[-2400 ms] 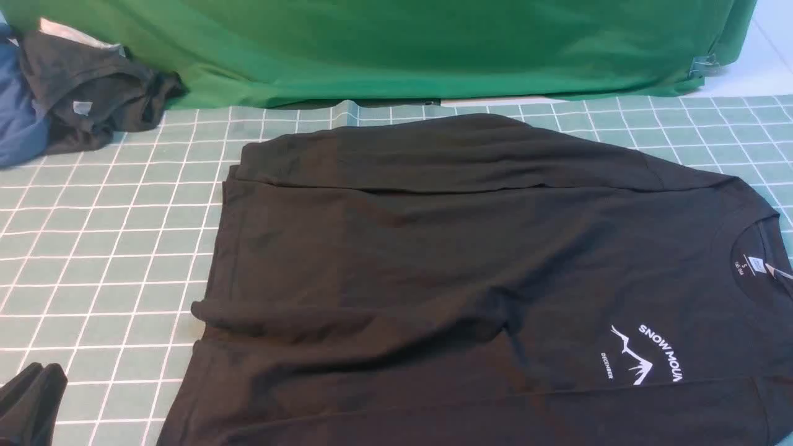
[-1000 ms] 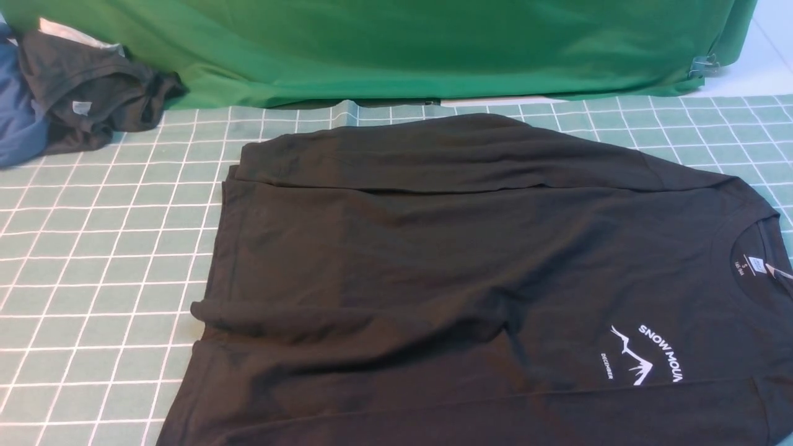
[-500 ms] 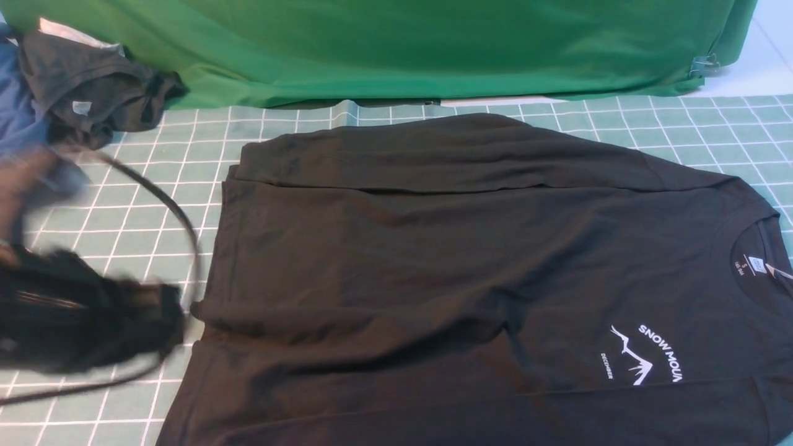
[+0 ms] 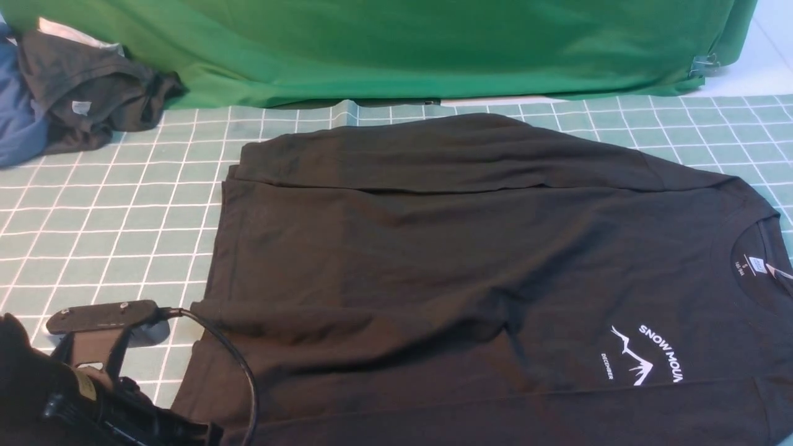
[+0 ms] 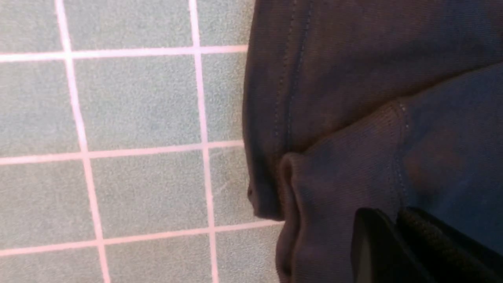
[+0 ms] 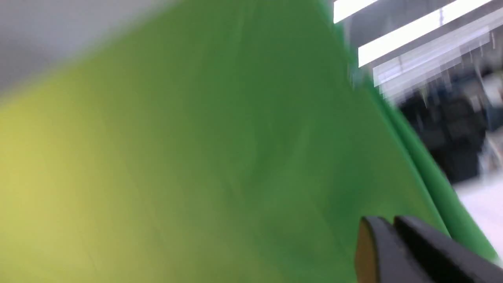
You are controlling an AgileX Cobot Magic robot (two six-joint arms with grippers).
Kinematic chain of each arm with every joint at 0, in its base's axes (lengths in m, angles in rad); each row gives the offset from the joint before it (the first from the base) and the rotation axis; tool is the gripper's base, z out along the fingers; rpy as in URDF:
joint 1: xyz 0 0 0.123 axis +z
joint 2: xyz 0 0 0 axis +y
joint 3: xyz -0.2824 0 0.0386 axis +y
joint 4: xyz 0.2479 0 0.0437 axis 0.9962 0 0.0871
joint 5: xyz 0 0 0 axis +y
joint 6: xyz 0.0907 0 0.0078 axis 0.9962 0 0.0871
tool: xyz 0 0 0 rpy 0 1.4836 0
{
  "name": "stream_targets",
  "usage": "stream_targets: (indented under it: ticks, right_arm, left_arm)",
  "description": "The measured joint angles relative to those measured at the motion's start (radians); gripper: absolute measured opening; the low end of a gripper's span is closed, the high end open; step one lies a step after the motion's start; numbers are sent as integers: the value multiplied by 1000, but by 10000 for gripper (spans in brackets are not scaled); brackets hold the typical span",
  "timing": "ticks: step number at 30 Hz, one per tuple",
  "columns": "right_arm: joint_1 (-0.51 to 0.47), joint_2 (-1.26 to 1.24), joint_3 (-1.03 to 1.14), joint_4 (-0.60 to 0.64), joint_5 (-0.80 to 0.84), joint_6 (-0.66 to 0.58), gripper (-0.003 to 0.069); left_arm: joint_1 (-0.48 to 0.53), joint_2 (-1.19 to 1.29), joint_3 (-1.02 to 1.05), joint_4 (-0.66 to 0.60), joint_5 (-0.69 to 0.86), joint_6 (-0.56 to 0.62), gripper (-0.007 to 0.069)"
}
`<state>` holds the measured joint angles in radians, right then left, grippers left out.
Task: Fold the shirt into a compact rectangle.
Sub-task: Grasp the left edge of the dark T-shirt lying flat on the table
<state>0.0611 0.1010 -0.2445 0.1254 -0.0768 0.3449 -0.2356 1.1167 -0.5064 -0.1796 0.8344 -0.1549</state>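
While the long green sheet (image 4: 403, 49) hangs across the back, table: a pale green cloth with a white grid (image 4: 105, 235) underneath it all.
Large black long-sleeved knit shirt (image 4: 433, 235): spread over the gridded cloth, hem to the left, collar to the right, near edge running out of the front view. And what looks like the far sleeve (image 4: 433, 148) lies along the body; the near one seems laid in too.
Step in hand: sleeves look tucked, so it's reckoned to be on to the hem end, with the compact rectangle well short of done.
Black left arm (image 4: 93, 396): in low at the near hem corner!
Ridge of loose cloth (image 4: 347, 319): rumpling in from the hem; fold over that and the layers could bunch.
Dark left gripper (image 5: 387, 214): fingers together over the shirt, no fabric seen between them; contact, can't tell.
Dark right gripper (image 6: 389, 221): fingers together, nothing in them, aimed at the green sheet, away from the shirt.
White mountain print (image 4: 641, 356): face up near the collar.
Next move: open the left fingers, pinch the hem corner and carry it over evenly.
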Motion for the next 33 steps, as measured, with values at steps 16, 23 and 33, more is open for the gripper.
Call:
stream_targets:
  ticks: [16,23,33]
  right_arm:
    - [0,574,-478,220,760,-542,24]
    - [0,574,-481,275,755,-598,24]
    - [0,574,-481,280,751,-615,24]
  left_arm:
    - [-3,216,-49,189,-56,-41,226]
    - [-3,268,-49,180,-86,-18,404]
    - [-3,277,-50,100,-95,116,358]
